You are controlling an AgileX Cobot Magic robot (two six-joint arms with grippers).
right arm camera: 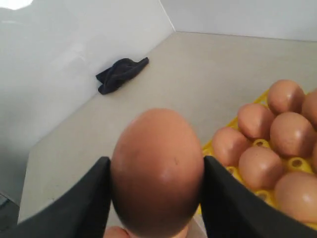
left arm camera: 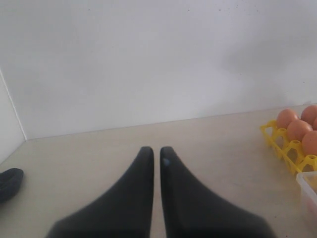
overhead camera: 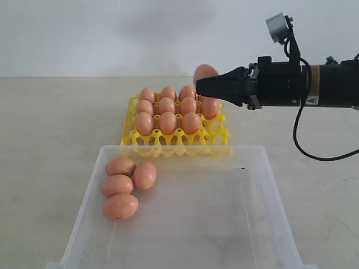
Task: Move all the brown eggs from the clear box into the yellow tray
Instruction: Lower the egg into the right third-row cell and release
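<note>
No text can be read; only a small white label with a triangle mark is seen on the right arm, at three o'clock.

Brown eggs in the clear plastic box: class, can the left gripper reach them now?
Probably yes: the four brown eggs lie uncovered in the clear box, the left gripper is empty, and the right gripper is over the yellow plastic tray.

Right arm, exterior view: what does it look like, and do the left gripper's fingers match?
The right arm is a black cylinder with a tan band, a small triangle label, a grey camera on top and a black cable looping below. The right gripper tapers to black fingers; the left gripper looks alike.
</note>
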